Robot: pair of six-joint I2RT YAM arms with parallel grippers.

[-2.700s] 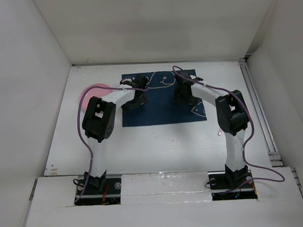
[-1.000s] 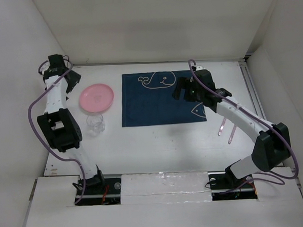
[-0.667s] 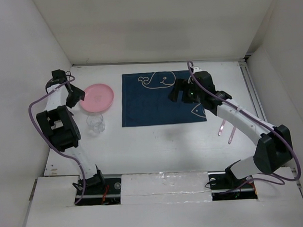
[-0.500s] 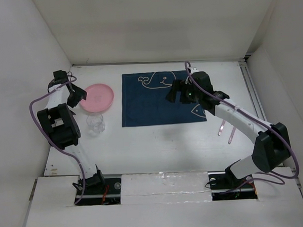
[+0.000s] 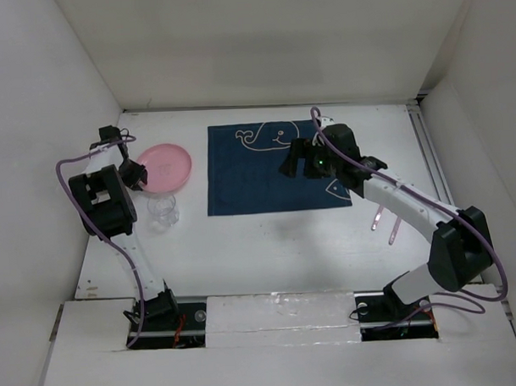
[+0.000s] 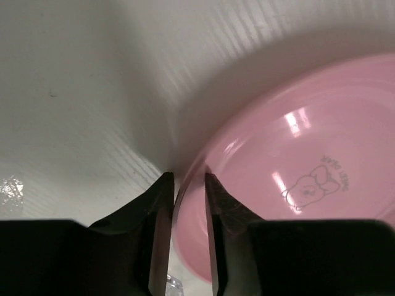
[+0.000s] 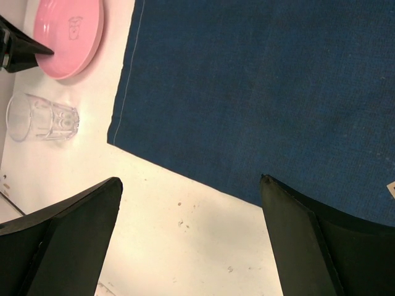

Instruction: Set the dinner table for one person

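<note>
The white bench (image 5: 268, 252) lies under the blue mat (image 5: 266, 180). Left of the mat stands a glass (image 5: 164, 209). Past it, the left tool (image 6: 185, 179) pinches the rim of the pink plate (image 6: 296, 185). I think it is best to lift the plate flat, clear of the glass, onto the mat. Above the mat, the right tool (image 7: 190, 180) is spread wide and holds nothing.

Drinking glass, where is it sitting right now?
In the top view the clear glass stands on the left side of the white table, just in front of the pink plate and left of the blue placemat.
</note>
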